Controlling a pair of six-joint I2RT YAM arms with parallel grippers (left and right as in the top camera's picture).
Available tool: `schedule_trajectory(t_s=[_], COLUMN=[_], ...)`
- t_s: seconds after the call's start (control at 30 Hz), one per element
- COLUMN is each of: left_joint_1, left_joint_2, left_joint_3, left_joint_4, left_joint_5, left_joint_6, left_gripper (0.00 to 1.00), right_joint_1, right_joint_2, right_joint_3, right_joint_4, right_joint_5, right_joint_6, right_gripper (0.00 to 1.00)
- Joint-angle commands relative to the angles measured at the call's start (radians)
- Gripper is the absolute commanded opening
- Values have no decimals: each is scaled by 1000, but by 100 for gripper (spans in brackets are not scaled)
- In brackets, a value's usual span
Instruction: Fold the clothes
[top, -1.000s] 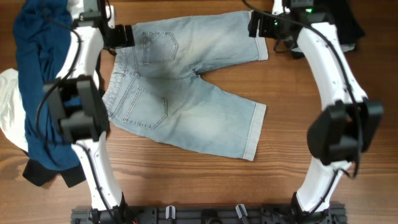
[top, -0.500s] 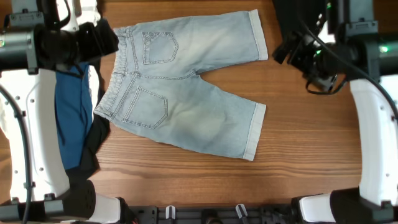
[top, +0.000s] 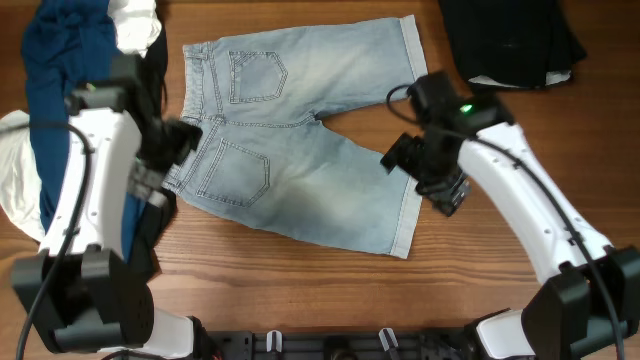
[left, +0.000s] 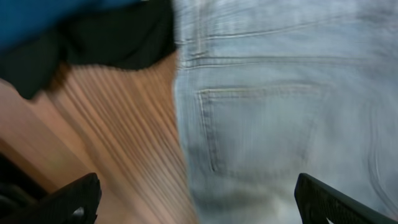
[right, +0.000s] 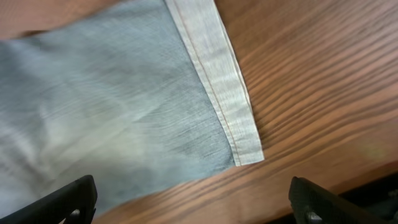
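0 folds yet: your denim shorts (top: 300, 160) lie flat on the counter (top: 480, 280). Left tool (left: 199, 208), spread and empty, hovers over their back pocket (left: 261, 124), right tool (right: 199, 199) likewise over their cuff (right: 217, 81). All the folding is left.

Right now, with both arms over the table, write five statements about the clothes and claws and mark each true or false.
1. The denim shorts lie spread on the table with the back pockets up. True.
2. The right claw is shut on the cuffed hem. False: it is open above the hem's corner and holds nothing.
3. A black garment lies at the table's far right corner. True.
4. The shorts are folded in half. False: both legs lie spread apart, unfolded.
5. The left claw hangs open over a back pocket. True.
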Motion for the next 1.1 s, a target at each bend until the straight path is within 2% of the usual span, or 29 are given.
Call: schedule_trajectory(t_s=[0.0, 0.2, 0.33, 0.43, 0.57, 0.67, 0.7, 0.73, 0.77, 0.83, 0.9, 0.93, 0.97, 1.07], left_joint_1=[-2, -2, -2, -2, -2, -2, -2, -2, -2, -2, -2, -2, -2, -2], left_joint_2=[5, 5, 5, 5, 6, 6, 6, 11, 23, 36, 54, 66, 77, 98], left_joint_3=[-207, -455, -522, -540, -541, -541, -541, -541, -541, -541, -541, -542, -542, -542], left_joint_4=[132, 454, 581, 631, 681, 709, 715, 732, 740, 740, 732, 729, 726, 726], left_joint_5=[-3, 20, 14, -16, -142, -214, -222, -223, -214, -205, -195, -189, -179, -154], left_joint_6=[-278, -278, -278, -278, -271, -269, -269, -269, -269, -269, -270, -269, -270, -270], left_gripper=[100, 100, 100, 99, 97, 92, 86, 66, 52, 34, 22, 10, 4, 4], right_joint_1=[50, 61, 61, 61, 61, 62, 62, 64, 65, 66, 66, 66, 66, 67], right_joint_2=[6, 6, 6, 6, 6, 6, 6, 6, 6, 6, 6, 6, 6, 6], right_joint_3=[-103, -210, -219, -219, -219, -219, -219, -220, -220, -220, -220, -220, -220, -220], right_joint_4=[72, 161, 169, 181, 183, 185, 185, 184, 182, 179, 178, 179, 177, 177], right_joint_5=[36, 96, 126, 126, 125, 113, 109, 106, 100, 89, 79, 75, 63, -11], right_joint_6=[135, 117, 94, 94, 85, 72, 72, 72, 71, 68, 47, 38, 23, -72], right_gripper=[100, 100, 100, 100, 100, 100, 100, 99, 99, 99, 98, 94, 92, 93])
